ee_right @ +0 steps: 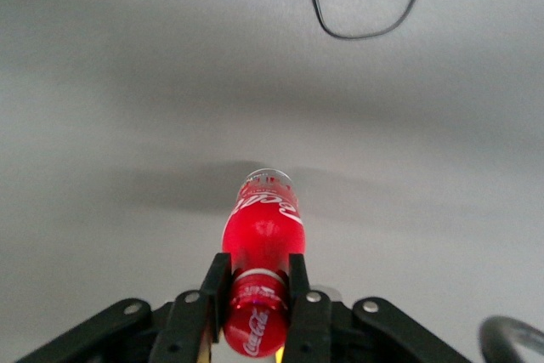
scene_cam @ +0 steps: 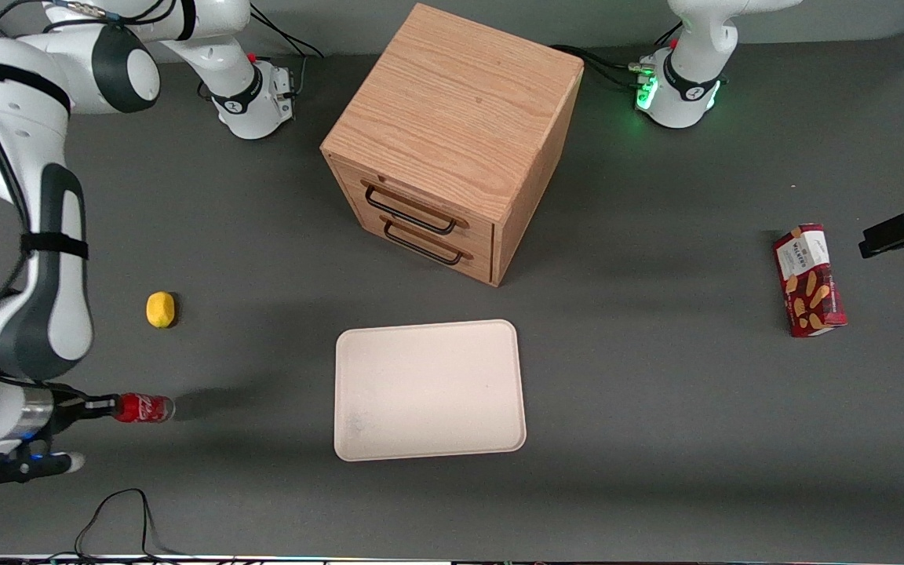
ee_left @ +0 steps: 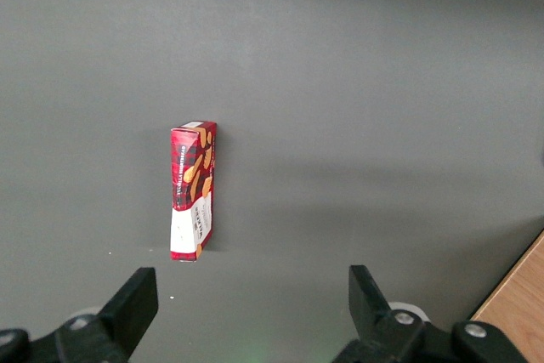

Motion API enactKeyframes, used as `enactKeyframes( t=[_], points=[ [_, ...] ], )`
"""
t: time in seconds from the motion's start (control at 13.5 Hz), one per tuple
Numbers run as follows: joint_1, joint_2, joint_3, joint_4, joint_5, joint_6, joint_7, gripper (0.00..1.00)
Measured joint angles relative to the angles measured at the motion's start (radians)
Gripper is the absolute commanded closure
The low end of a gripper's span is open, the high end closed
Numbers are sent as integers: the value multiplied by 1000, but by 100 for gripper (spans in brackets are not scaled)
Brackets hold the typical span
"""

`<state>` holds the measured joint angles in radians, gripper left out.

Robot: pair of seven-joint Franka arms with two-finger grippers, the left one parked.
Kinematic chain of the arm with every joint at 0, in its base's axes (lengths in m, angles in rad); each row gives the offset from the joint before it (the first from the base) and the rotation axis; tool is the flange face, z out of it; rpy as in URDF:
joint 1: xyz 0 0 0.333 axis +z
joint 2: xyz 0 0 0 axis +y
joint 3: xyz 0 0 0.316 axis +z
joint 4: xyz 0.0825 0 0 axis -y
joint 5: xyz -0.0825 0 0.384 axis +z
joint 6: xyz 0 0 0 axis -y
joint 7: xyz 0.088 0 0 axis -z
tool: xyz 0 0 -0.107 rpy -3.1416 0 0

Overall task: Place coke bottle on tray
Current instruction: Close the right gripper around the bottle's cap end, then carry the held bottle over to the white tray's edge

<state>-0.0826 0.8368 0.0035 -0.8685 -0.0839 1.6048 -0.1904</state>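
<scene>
Gripper [scene_cam: 99,407] clamps bottle [scene_cam: 143,408] by neck, at working arm's end of table, well apart from tray [scene_cam: 428,390].

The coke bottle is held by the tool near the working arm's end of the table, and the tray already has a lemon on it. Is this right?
Not quite. The tool does grip the coke bottle, but the tray holds nothing. The front view shows the lemon lying on the table, apart from the tray.

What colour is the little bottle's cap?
Red, clearest in the right wrist view, where the gripper holds the coke bottle.
</scene>
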Motion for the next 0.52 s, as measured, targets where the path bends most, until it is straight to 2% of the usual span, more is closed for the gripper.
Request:
enactKeyframes(
  t=[0.52],
  points=[
    [2, -253, 0, 1, 0, -225, 0, 100]
  ],
)
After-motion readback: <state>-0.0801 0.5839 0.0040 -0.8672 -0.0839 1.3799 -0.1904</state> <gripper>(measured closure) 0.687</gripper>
